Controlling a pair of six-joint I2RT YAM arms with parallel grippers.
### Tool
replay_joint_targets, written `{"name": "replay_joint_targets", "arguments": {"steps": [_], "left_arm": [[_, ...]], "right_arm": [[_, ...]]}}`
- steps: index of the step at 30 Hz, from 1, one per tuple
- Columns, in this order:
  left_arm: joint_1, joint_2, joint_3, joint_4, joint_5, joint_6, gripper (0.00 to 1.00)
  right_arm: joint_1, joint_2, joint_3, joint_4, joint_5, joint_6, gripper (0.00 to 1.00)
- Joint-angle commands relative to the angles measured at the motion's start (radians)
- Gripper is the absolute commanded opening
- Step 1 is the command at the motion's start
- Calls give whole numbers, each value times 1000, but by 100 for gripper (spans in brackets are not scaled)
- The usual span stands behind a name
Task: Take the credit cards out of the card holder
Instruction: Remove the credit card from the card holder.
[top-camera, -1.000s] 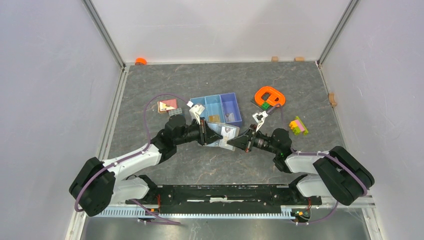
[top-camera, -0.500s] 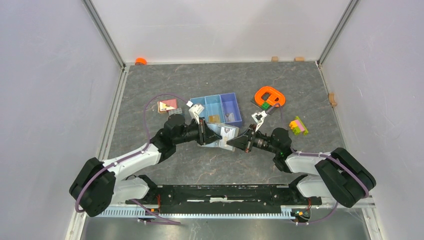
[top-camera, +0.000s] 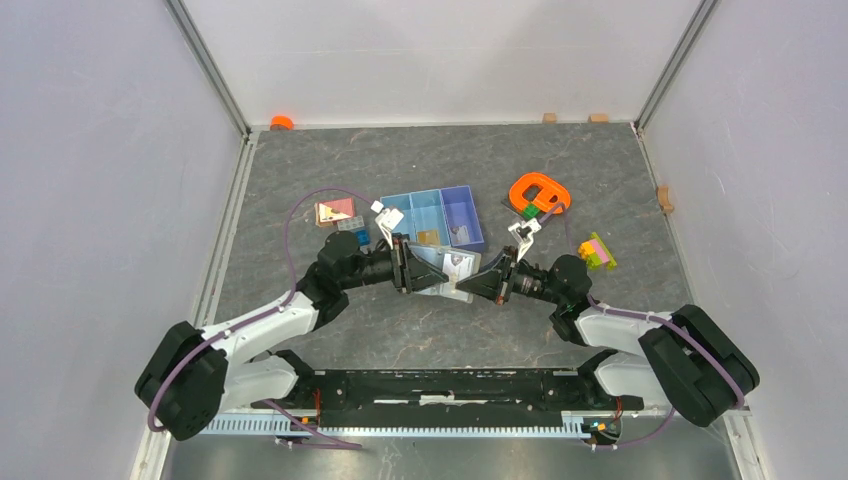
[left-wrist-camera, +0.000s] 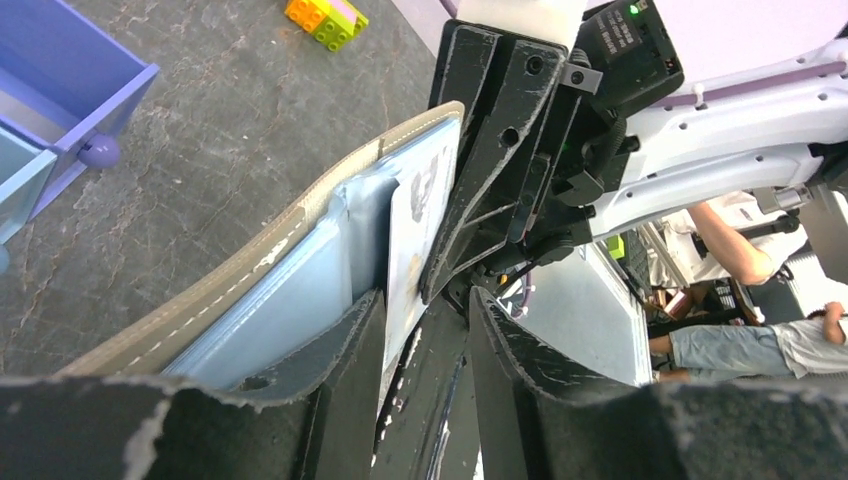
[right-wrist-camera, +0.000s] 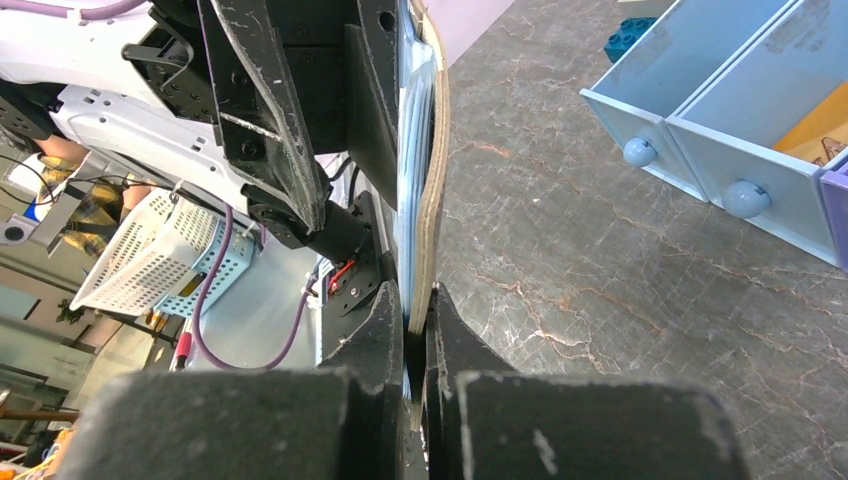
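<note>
Three compartments make up the blue-and-purple tray (top-camera: 428, 193) at mid-table. The middle one holds a tan-orange piece (top-camera: 428, 237) and the purple one at the right holds something pale (top-camera: 462, 233). The left one is partly hidden by the arm, so I can't tell what it holds. One card holder (top-camera: 440, 270) sits just in front of the tray, held up between the two grippers. Its long axis runs from one gripper to the other, slanting toward the near right in the overhead view. From the left wrist it stands on edge, tan outside toward the tray and pale blue inside toward the right arm. One card (left-wrist-camera: 418, 215), white with dark print, stands out of its slot, the only one I can count. The right gripper (right-wrist-camera: 418, 325) has its fingers pressed nearly together, pinching the holder's edge. The left gripper (left-wrist-camera: 425, 300) has its fingers (left-wrist-camera: 345, 360) spread, with the card's lower edge in the gap beside one finger.
</note>
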Motion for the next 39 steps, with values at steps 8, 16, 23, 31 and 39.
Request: {"name": "replay_joint_targets", "arguments": {"steps": [8,16,23,31,39], "left_arm": [[5,-34,32,-94,-79,50,42],[5,32,-23,329,158,-140,32],[-11,60,-26,431,211,-187,26],[-12,101,10,311,187,-142,25],[-10,89,9,264,154,-117,2]], "right_arm": [[9,-65,63,-34,-60,-56,0],[4,-59,67,-32,-66,-51,1],[-15,-49,59,-20,-70,-44,4],[-15,-47,51,68,-105,3,2],[-18,-54,46,73,-100,7,13]]}}
